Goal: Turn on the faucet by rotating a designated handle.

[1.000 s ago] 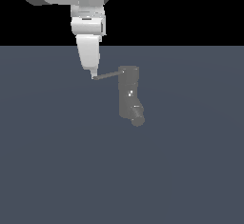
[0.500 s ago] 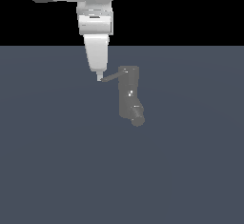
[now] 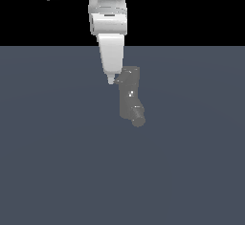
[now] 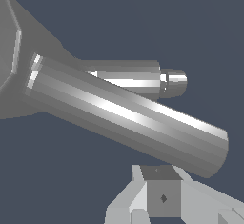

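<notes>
The faucet (image 3: 129, 95) is a dull grey blocky column on the floor in the exterior view, with a rounded spout knob (image 3: 138, 121) at its low end. The handle (image 3: 117, 81) sticks out from the column's top toward the exterior view's left, and most of it lies in front of the column. The white fingers taper to one closed tip that touches the handle's outer end. In the wrist view the handle (image 4: 128, 116) is a long grey rod crossing the picture. Its free end lies just beside my fingertips (image 4: 162, 197). The spout (image 4: 172, 83) shows behind it.
A flat blue-grey floor (image 3: 57, 171) spreads all around the faucet. The white robot arm (image 3: 109, 23) comes down from above. Nothing else stands in view.
My gripper has moved toward the exterior view's right, up against the column. The handle's outer end has swung with it and now looks much shorter.
</notes>
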`<action>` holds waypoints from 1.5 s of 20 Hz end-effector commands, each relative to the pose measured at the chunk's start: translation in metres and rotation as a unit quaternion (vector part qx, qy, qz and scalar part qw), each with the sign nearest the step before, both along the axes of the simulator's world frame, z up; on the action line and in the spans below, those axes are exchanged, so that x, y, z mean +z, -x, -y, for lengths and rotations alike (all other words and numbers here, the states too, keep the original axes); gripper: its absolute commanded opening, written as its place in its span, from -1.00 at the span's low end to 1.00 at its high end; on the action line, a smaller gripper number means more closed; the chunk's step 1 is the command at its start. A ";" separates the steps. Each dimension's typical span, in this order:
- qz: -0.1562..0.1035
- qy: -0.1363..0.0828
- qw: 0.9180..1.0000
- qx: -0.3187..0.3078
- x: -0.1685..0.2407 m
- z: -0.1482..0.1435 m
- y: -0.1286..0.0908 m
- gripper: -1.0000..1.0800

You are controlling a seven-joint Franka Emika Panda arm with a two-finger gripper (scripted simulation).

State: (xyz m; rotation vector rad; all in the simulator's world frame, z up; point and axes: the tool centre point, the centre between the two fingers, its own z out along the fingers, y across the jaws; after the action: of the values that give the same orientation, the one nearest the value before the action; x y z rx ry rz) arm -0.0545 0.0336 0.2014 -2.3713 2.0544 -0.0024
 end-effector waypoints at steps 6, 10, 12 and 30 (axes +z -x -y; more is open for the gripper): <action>-0.002 0.001 1.000 -0.004 0.000 0.029 0.019 -1.00; -0.001 0.000 1.000 0.000 0.000 0.033 0.014 -1.00; -0.001 0.001 1.000 -0.001 0.000 0.046 0.013 -1.00; -0.002 0.000 1.000 0.012 0.000 0.116 -0.005 -1.00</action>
State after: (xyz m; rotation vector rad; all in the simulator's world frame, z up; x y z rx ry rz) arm -0.0514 -0.0807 0.2014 -2.3968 2.0276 0.0025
